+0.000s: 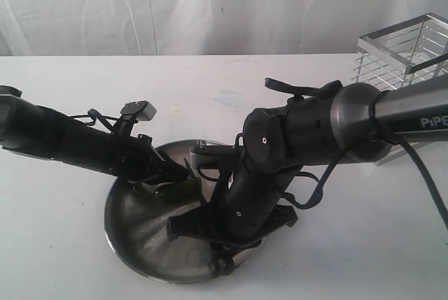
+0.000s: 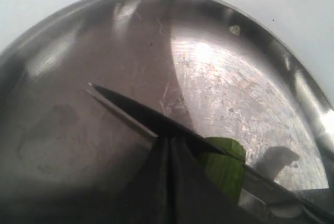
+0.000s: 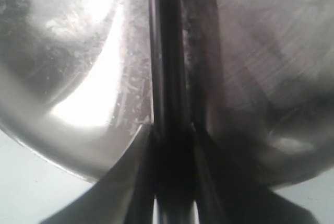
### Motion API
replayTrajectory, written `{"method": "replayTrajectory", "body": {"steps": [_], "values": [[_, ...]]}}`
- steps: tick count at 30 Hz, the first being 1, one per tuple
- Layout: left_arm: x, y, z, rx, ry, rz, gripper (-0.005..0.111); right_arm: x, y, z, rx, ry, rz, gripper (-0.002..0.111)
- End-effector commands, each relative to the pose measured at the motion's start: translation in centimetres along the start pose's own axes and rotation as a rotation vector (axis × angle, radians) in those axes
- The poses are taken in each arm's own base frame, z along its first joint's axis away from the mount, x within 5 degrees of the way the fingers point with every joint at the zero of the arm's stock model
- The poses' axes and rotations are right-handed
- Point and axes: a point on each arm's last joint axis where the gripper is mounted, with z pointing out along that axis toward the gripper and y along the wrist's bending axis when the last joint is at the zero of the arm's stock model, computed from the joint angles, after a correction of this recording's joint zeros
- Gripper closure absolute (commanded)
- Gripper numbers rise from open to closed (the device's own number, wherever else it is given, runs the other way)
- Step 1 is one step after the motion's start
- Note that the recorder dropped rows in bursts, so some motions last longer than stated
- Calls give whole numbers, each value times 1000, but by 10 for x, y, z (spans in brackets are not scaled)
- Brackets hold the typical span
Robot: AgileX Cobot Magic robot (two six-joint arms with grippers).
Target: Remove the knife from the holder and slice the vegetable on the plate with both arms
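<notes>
- Well, in the exterior view the right arm (image 1: 392,111) covers the middle of the plate (image 1: 133,226), so its own tip is hidden there. Only a bit of green shows at the tip of the left arm (image 1: 63,139).
- The holder (image 1: 406,52) is cut off by the picture edge at the far right, and I cannot see inside it.
- The right wrist view is very close and blurred, and the knife (image 2: 130,110) appears there only as a dark bar.
- The tabletop (image 1: 56,244) is white and plain, and a white creased cloth (image 1: 210,6) hangs behind it. The plate is dull metal with many fine scratches.
- The right end effector (image 3: 169,130) is clamped on the knife, one finger on each side of it.
- The fingers of the left end effector (image 2: 164,139) stand together, with only a thin seam between them. The dark blade crosses just at their tips.
- The vegetable (image 2: 225,169) lies on the plate, against the side of the left end effector, and the blade passes across it. Whether the fingers pin it down, I cannot tell.
</notes>
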Motion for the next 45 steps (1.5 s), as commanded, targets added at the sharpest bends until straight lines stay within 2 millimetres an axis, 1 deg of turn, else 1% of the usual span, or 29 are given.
{"method": "replayTrajectory", "body": {"steps": [1, 3, 6, 10, 12, 14, 19, 25, 29, 33, 36, 42, 45], "values": [[-13, -12, -12, -9, -62, 29, 107, -1, -3, 6, 5, 12, 13, 108], [-18, -15, -16, -9, -89, 24, 107, -1, -3, 8, 8, 18, 14, 108], [-18, -18, -16, 22, -93, 50, 107, -1, -3, 7, 7, 15, 14, 108], [-14, -13, -9, 37, -110, 23, 107, -1, -3, 7, 5, 13, 16, 108], [-13, -10, -3, 62, -148, 1, 107, -1, -3, 7, 5, 13, 16, 108], [-15, -11, -3, 84, -179, 14, 107, -1, -3, 7, 5, 13, 16, 108], [-13, -12, -1, 94, -174, 17, 107, -2, -3, 7, 6, 9, 14, 108], [1, -10, 15, 101, -110, 11, 107, -2, -3, 7, 4, 12, 17, 108], [5, -5, 17, 60, -69, -9, 107, -1, -3, 7, 6, 21, 17, 108], [15, 2, 17, -20, 30, -7, 107, 0, -3, 7, 8, 31, 21, 108], [27, 6, 21, -32, 123, -34, 107, 2, -3, 7, 11, 45, 26, 108], [51, 14, 29, -38, 262, -145, 107, 6, -4, 7, 21, 96, 32, 108], [53, 15, 30, -38, 274, -160, 107, 9, -5, 7, 29, 127, 29, 108]]}}
